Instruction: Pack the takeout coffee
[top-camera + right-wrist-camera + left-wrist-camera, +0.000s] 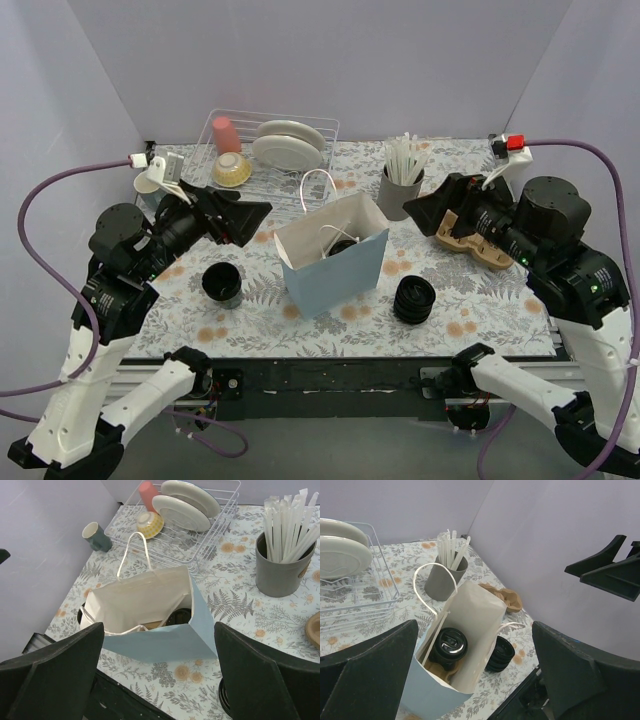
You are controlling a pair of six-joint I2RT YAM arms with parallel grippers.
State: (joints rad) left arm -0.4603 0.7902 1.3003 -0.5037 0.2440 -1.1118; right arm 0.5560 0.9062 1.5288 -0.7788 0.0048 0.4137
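Note:
The takeout coffee (448,646), a black cup with a shiny-rimmed lid, stands inside the open blue paper bag (335,270) on a brown cardboard tray (437,670). It also shows in the top view (342,246), and partly over the bag's edge in the right wrist view (180,616). My left gripper (240,218) is open and empty, held above the table left of the bag. My right gripper (425,210) is open and empty, right of the bag. In the left wrist view the bag (470,615) lies between my fingers (367,675). In the right wrist view the bag (155,640) does too.
A lidless black cup (221,283) stands left of the bag. A ribbed stack of black lids (414,299) stands to its right. A grey straw holder (402,185), a brown cardboard carrier (468,240), a dish rack (270,150) and a mug (150,180) stand behind.

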